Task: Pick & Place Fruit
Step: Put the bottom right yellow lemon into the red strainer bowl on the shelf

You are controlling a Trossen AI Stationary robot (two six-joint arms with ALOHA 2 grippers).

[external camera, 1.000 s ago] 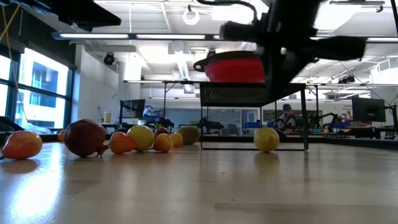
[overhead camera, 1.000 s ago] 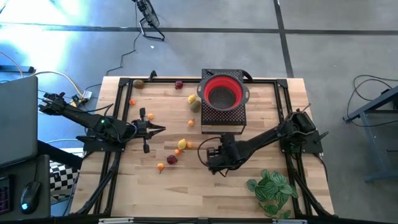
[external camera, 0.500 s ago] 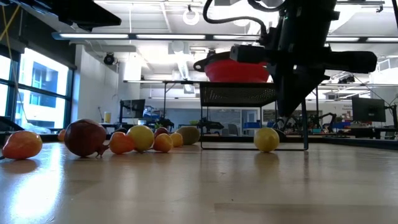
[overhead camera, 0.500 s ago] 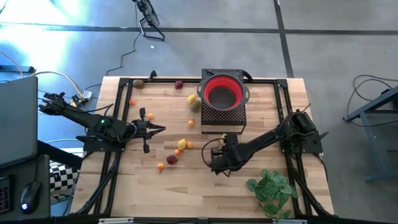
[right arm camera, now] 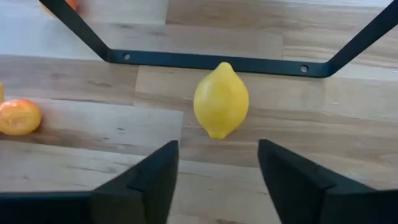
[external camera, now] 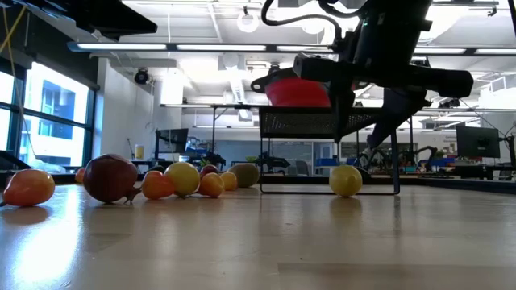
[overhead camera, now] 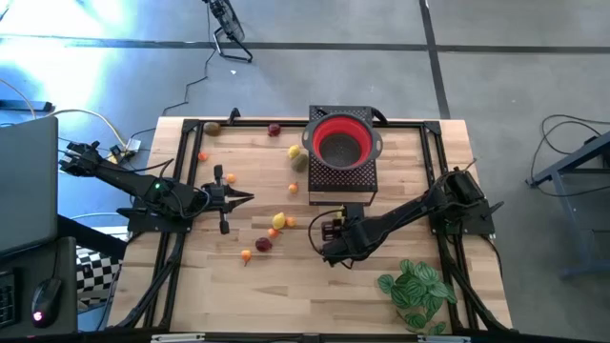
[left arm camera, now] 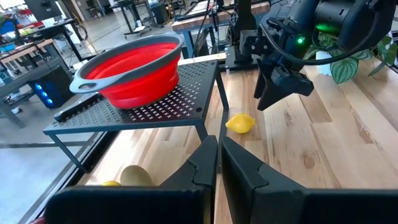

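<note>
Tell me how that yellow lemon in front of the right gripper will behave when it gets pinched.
The lemon looks smooth and glossy, so it may slip between the right gripper's open fingers. It is rounded with pointed ends and lies loose on the table, so a nudge would probably roll it. It likely weighs little.

My two arms were dark, nearly black, built of jointed segments on black frame rails. My left gripper (left arm camera: 219, 163) ended in two flat, matte black fingers (left arm camera: 200, 163) with angular, bevelled tips. My right gripper (right arm camera: 217, 171) carried the same dark wedge-shaped fingers (right arm camera: 149, 174). A small green light glowed on my right arm's black wrist housing (left arm camera: 301, 41), and thin black cables looped along that arm (overhead camera: 400, 217).
</note>
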